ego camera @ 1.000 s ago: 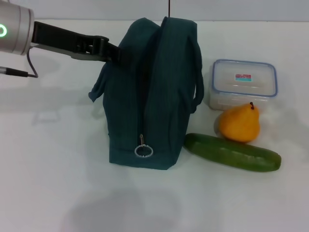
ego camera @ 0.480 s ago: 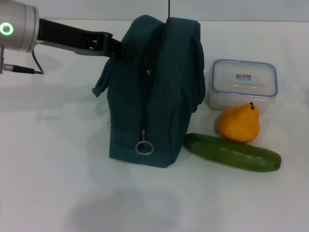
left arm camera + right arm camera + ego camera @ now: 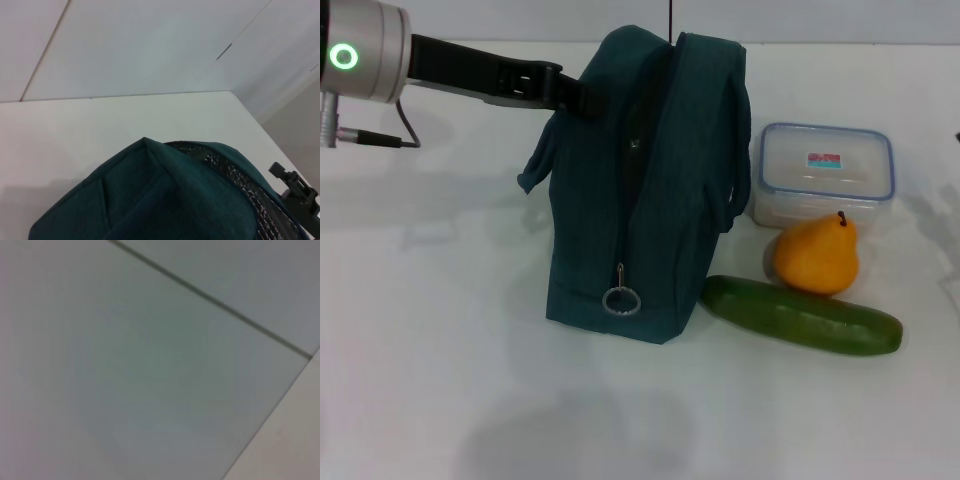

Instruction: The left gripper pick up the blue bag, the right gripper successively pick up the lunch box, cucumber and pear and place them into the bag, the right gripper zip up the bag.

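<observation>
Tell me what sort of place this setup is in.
Probably a lab or test room staged for a packing demo. A bare white table holds only a dark blue-green bag, a lunch box, a pear and a cucumber; plain panelled white walls stand behind.

Left tool [image 3: 582, 98] gripping blue bag [image 3: 645, 190] (upright), pear [image 3: 816, 256] beside

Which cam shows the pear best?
Head view. The pear is fully visible there, standing between the lunch box and the cucumber. The left wrist view shows only the bag, table, walls and part of the gripper; the right wrist view shows only blank surface.
</observation>
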`<state>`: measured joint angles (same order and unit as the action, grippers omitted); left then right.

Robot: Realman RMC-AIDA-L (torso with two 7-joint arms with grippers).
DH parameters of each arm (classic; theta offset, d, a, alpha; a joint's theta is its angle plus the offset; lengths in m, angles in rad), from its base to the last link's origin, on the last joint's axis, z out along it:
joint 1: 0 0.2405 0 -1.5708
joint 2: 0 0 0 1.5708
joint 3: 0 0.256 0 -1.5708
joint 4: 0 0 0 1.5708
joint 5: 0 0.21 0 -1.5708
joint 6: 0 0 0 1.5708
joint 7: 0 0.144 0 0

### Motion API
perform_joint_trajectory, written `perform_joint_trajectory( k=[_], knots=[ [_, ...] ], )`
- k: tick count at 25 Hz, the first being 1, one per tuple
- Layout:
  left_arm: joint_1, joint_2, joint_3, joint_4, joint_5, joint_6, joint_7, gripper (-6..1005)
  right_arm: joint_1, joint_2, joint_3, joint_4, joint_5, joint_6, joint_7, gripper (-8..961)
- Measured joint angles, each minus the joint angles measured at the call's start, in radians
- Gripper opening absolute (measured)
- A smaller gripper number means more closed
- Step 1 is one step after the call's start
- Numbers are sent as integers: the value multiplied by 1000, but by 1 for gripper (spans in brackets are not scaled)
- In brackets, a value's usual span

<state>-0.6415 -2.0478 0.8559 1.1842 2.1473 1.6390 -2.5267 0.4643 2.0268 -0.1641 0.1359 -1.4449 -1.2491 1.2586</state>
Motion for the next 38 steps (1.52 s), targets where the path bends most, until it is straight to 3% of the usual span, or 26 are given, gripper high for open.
perform_joint_trajectory(
  k=[19, 32, 38],
  knots=[
    [5, -4, 0, -20, 0, -1, 45, 67, 82, 1, -1, 79, -68, 87, 4, 841],
    [10, -3, 0, -25, 0, -10, 55, 67, 84, 1, -3, 84, -80, 86, 4, 747],
    [10, -3, 0, -25, 0, -10, 55, 67, 71, 1, 6, 81, -79, 89, 2, 499]
  ],
)
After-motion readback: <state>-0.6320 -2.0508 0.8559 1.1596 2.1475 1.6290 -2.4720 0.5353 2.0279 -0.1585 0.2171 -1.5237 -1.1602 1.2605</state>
